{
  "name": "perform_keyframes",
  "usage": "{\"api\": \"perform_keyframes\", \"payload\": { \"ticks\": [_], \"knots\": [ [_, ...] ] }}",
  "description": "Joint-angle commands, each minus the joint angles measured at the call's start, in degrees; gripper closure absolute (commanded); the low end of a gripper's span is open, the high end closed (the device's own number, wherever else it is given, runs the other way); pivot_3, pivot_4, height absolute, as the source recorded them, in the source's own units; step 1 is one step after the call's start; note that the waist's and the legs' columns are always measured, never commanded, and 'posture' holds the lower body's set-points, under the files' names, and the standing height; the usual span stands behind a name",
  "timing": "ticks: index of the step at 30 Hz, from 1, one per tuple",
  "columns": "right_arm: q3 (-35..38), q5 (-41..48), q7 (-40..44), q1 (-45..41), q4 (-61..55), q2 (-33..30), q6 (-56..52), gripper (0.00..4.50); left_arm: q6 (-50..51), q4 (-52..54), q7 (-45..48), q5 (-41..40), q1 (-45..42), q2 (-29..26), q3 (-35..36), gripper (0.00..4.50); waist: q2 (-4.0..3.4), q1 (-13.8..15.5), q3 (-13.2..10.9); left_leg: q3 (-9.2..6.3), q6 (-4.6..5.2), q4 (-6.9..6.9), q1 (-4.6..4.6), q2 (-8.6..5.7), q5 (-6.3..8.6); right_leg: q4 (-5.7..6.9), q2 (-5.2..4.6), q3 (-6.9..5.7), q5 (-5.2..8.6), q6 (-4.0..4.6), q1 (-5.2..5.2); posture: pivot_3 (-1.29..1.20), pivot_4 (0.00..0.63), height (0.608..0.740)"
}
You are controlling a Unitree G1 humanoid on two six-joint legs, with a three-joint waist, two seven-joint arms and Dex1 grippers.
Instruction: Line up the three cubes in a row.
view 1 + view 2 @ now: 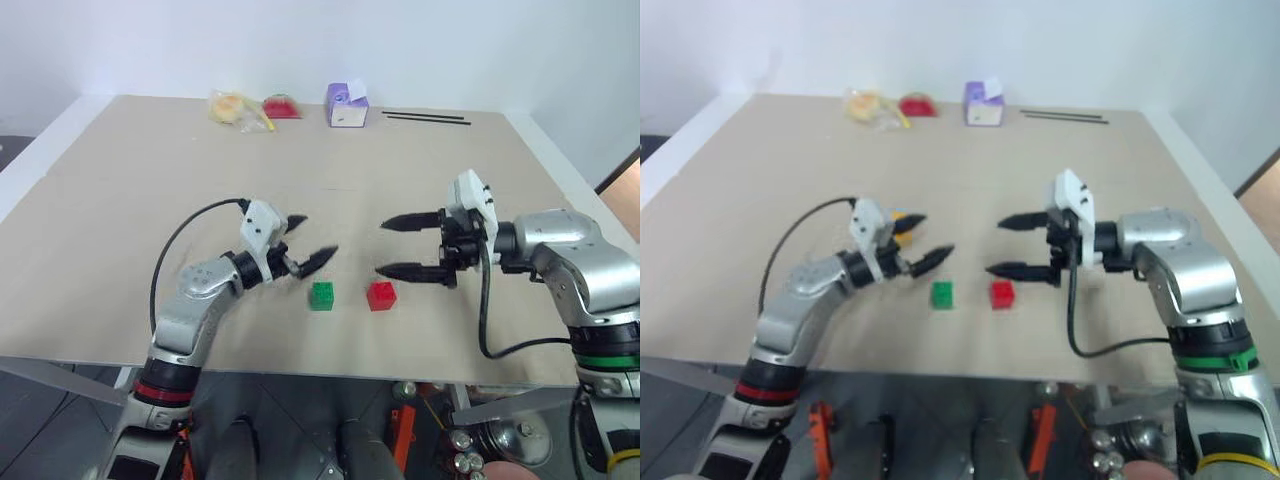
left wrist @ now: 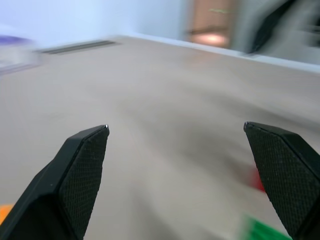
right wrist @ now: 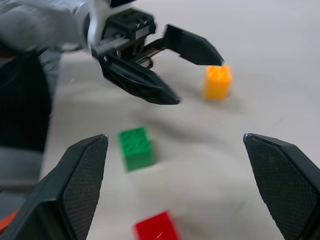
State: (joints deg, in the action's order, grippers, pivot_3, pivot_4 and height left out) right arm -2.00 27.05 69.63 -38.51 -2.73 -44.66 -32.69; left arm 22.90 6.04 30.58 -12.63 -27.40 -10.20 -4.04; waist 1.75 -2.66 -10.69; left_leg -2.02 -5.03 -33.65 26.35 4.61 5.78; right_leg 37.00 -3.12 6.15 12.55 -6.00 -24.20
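Near the table's front edge a green cube (image 1: 321, 295) and a red cube (image 1: 381, 295) sit side by side with a small gap. The yellow-orange cube (image 3: 218, 81) stands farther back, just behind my left gripper's fingers, which partly hide it in the head views. My left gripper (image 1: 310, 240) hovers open and empty, just left of and above the green cube. The right gripper (image 1: 383, 247) is open too, pointing left toward it, raised above the red cube and holding nothing.
At the table's far edge are a purple-and-white box (image 1: 346, 105), a clear bag with yellow items (image 1: 235, 108), a red item (image 1: 281, 106) and two thin black rods (image 1: 425, 118). Bare tabletop lies between them and the cubes.
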Motion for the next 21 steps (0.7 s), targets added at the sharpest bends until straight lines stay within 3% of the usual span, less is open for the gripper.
{"api": "perform_keyframes", "payload": {
  "ticks": [1,10,21],
  "knots": [
    [-0.4,-1.5,-1.5,-3.1,1.7,1.6,1.7,0.00,1.9,0.3,-13.9,4.0,-0.5,4.9,2.7,0.02,0.00,0.0,0.0,0.00,0.01,-0.01,0.01,0.00,-0.01,0.00,0.00,0.00,-0.02,0.00,0.00,0.00,0.150,0.740],
    [-1.4,-1.4,-0.3,-5.4,2.5,3.4,1.5,0.00,1.7,-7.7,-23.6,6.5,-2.6,8.7,4.4,0.02,0.00,0.1,0.0,-0.02,0.00,0.08,0.04,-0.01,-0.01,-0.01,0.02,0.00,0.02,-0.06,-0.03,0.00,0.150,0.740],
    [-1.8,-1.7,0.0,-6.4,3.2,4.1,1.9,0.00,1.7,-13.4,-21.5,6.6,-2.9,5.9,3.6,0.02,0.00,0.0,0.0,-0.02,-0.03,0.09,0.04,-0.01,0.00,0.00,0.02,0.00,0.02,-0.05,-0.06,0.00,0.150,0.740]
  ]
}}
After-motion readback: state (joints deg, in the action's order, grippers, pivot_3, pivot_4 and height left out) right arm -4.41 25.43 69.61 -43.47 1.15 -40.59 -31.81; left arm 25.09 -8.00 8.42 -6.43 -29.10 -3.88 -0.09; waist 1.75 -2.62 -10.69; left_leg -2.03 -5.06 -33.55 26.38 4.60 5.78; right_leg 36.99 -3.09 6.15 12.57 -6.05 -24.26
